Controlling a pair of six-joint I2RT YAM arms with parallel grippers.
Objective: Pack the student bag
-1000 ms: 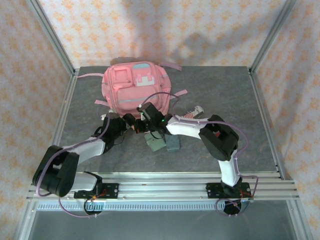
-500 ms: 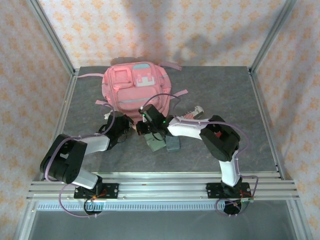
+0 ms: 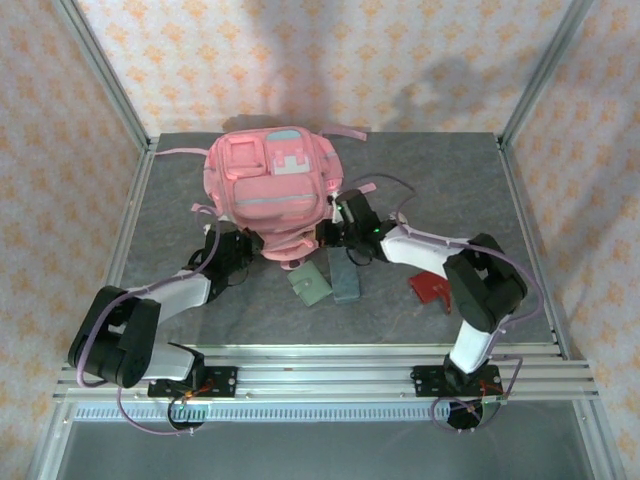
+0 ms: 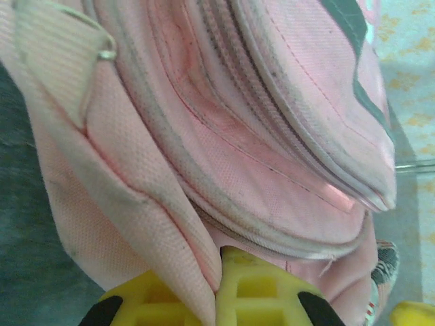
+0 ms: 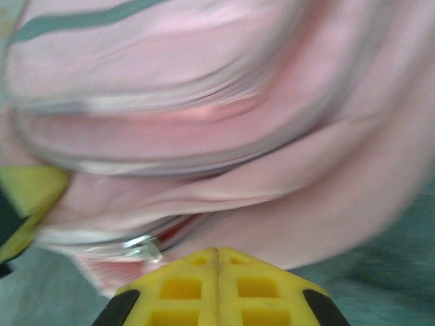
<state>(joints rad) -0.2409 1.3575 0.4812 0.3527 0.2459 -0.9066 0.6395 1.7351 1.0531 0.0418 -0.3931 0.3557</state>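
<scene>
Pink fabric backpack w/ grey stripe is pinched by left claw; right claw is seen shut at its edge.

Pink, grey-striped student bag; mottled grey table; orange-flowered cream walls.

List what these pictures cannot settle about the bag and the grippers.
- Top view: the student bag's near edge lies under the left gripper and right gripper; zip state hidden.
- Right wrist view: blur; whether the shut right gripper pinches fabric is unclear.
- Top view: red item, partly behind the right arm, too small to name.
</scene>
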